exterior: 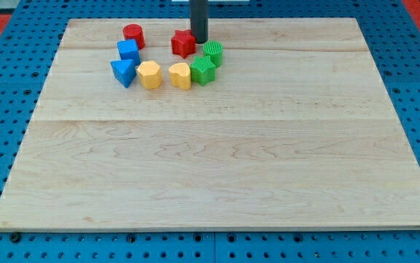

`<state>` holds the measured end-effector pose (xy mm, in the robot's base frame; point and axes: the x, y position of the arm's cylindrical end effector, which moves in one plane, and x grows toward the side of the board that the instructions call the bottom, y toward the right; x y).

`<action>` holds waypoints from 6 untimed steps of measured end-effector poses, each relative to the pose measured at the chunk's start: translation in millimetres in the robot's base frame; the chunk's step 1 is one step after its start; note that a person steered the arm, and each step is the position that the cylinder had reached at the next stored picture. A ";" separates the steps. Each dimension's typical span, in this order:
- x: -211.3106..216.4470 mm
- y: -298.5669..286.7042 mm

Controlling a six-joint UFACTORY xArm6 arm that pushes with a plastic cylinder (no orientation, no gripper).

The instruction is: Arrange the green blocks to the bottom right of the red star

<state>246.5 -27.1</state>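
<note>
The red star point(182, 43) lies near the view's top, left of centre. A round green block point(212, 52) sits just right of it and slightly lower. A second green block point(202, 71) lies below that one, touching it, at the star's bottom right. My tip point(199, 41) stands at the star's right edge, just above the round green block, close to or touching both.
A red cylinder point(133, 34) lies at the view's top left. Two blue blocks point(128, 50) point(123, 71) sit below it. A yellow hexagon-like block point(149, 74) and a yellow block point(180, 75) lie left of the lower green block. The wooden board point(217, 168) rests on a blue pegboard.
</note>
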 end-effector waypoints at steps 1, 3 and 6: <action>-14.0 5.7; -37.4 38.3; -33.3 52.4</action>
<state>213.1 25.4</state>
